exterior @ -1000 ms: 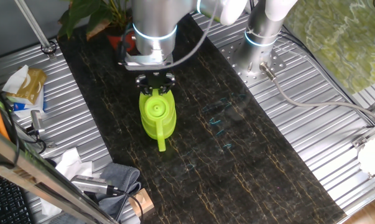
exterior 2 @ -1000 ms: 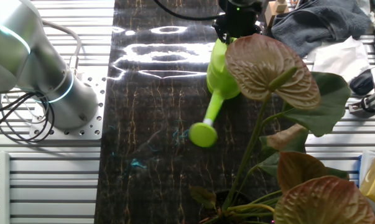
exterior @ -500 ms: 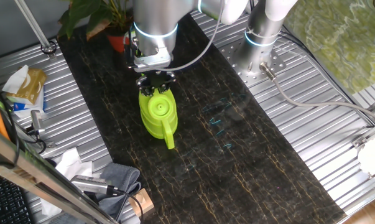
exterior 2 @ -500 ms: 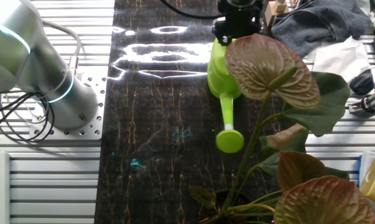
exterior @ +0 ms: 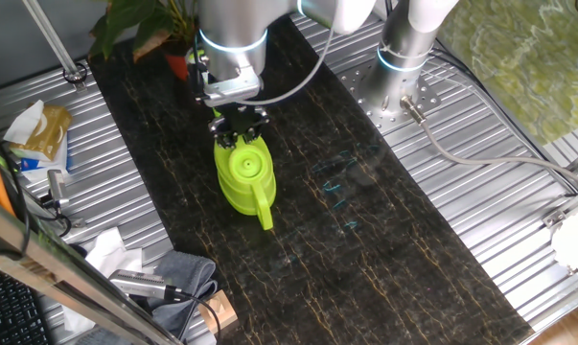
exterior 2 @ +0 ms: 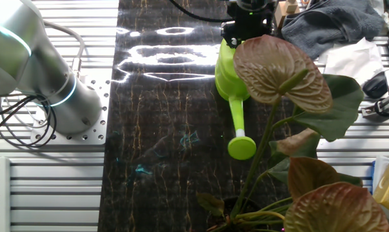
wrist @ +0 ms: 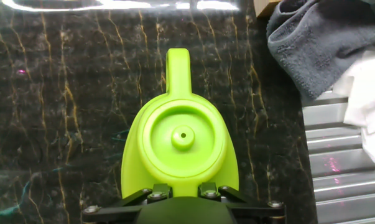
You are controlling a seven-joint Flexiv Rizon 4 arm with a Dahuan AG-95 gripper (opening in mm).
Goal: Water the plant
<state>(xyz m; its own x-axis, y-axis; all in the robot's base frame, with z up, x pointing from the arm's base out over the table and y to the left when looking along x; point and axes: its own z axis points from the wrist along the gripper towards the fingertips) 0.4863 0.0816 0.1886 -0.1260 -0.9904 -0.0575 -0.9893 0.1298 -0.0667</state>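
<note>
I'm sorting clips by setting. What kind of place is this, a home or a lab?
Most likely a robotics lab bench: a ribbed aluminium table with a silver robot arm base bolted onto it, a dark marbled mat, and cables and clutter beside it.

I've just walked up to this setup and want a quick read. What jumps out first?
A bright lime-green watering can is held up over the dark marbled mat, with the gripper shut on its spout side. The plant with broad green and brownish leaves fills the near corner in the other fixed view. A grey cloth lies at the mat's edge.
</note>
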